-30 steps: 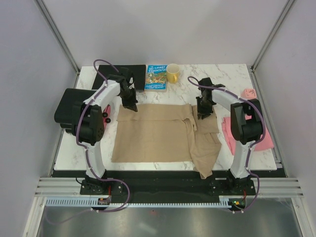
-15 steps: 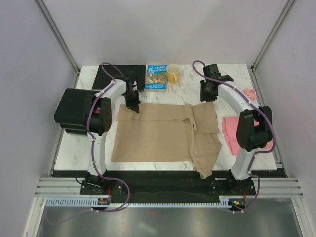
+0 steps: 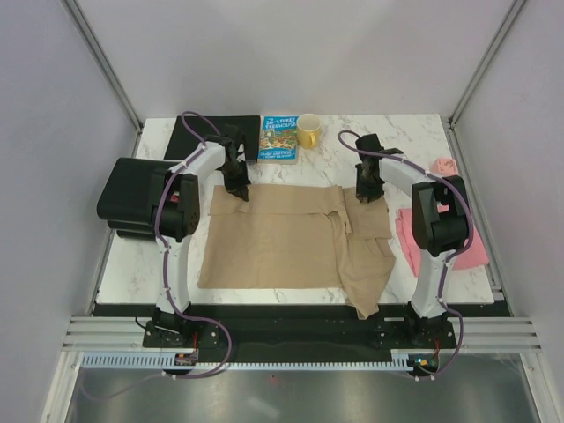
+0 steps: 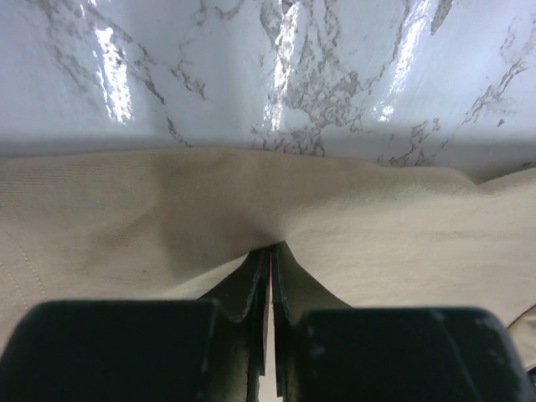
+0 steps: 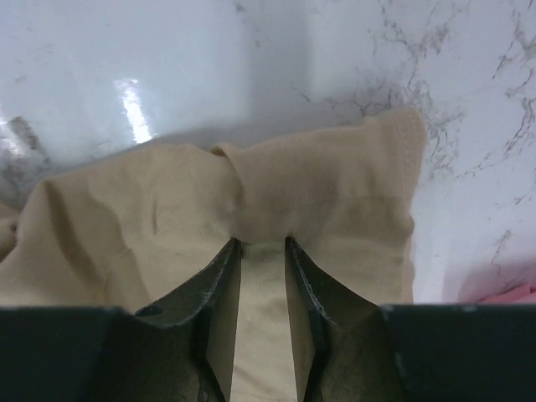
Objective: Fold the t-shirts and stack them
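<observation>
- Tan t-shirt [image 3: 273,238] lies spread flat over the middle of the marble table [image 3: 405,132] and is the biggest thing on it. Its far edge runs straight from left to right. Its near right part droops over the table's near edge.
- Bare marble shows past the shirt's far edge, along its left side, and in a narrow strip on its right.
- A black box [image 3: 128,198] sits at the table's left edge, behind my left arm and apart from the shirt.
- The pink t-shirt [image 3: 476,251] lies at the table's right edge, partly hidden by my right arm and just beside the tan one.
- A black mat [image 3: 198,128] fills the far left corner.
- A blue book [image 3: 278,139] lies beside the mat, a strip of bare marble away from the shirt's far edge.
- My left gripper [image 4: 270,251] is down on the far left corner of the tan shirt. Its jaws are pressed together on the hem, and the cloth puckers towards them.
- My right gripper [image 5: 262,243] is down at the far right corner. Its fingers [image 5: 222,276] stand a little apart, their tips against a raised ridge of cloth. The hemmed corner lies just right of them, with bare marble beyond.
- A yellow mug [image 3: 308,130] stands right of the book.
- A small pink item [image 3: 443,166] lies near the right edge.
</observation>
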Controlling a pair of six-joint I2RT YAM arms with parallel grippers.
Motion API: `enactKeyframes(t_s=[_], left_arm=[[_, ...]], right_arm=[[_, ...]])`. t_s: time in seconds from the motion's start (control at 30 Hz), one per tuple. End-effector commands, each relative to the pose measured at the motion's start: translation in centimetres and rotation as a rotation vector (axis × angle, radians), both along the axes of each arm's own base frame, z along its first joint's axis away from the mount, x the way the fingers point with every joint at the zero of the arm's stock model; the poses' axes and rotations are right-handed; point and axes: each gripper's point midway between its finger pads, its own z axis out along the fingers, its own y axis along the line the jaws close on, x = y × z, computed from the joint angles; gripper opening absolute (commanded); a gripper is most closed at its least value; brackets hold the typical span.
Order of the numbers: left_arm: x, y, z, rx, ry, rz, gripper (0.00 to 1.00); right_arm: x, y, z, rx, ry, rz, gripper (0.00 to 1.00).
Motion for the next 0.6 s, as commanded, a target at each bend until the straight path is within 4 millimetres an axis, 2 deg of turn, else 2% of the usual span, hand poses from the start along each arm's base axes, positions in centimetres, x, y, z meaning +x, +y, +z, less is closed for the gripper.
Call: enactKeyframes(t_s=[0.0, 0.07, 0.1, 0.13, 0.27, 0.37, 0.4, 0.47, 0.5, 0.57], left_arm=[[-1.3, 2.3, -2.4, 0.084, 0.037, -0.033, 0.08], [-1.5, 2.4, -2.7, 0.092, 0.045, -0.037, 0.06], [-1.7, 2.5, -2.9, 0.095, 0.053, -0.035, 0.04], [-1.7, 2.7, -3.0, 0.104, 0.051, -0.035, 0.02], [-1.2, 3.3, -3.0, 0.144, 0.041, -0.017, 0.02], [-0.2, 3.5, -2.7, 0.153, 0.023, -0.006, 0.02], [0.7, 3.3, -2.1, 0.148, 0.002, -0.005, 0.02], [0.7, 3.6, -2.4, 0.165, 0.033, -0.004, 0.02], [2.0, 3.5, -1.3, 0.160, 0.006, 0.003, 0.02], [2.1, 3.8, -1.7, 0.166, 0.045, 0.020, 0.02]], right_arm=[[0.5, -2.0, -1.5, -0.038, -0.004, -0.078, 0.34], [0.5, -2.3, -2.5, -0.041, 0.018, -0.088, 0.29], [0.5, -2.3, -2.8, -0.042, 0.024, -0.089, 0.21], [0.4, -2.4, -3.4, -0.047, 0.040, -0.090, 0.00], [1.5, -2.8, -3.4, -0.072, 0.013, -0.103, 0.00], [2.9, -3.0, -3.3, -0.091, -0.008, -0.103, 0.00], [3.1, -3.2, -3.3, -0.094, -0.006, -0.109, 0.00], [4.0, -3.2, -3.2, -0.083, -0.018, -0.123, 0.00], [4.1, -3.2, -3.2, -0.082, -0.016, -0.127, 0.00], [5.0, -3.0, -2.9, -0.072, -0.031, -0.148, 0.00]])
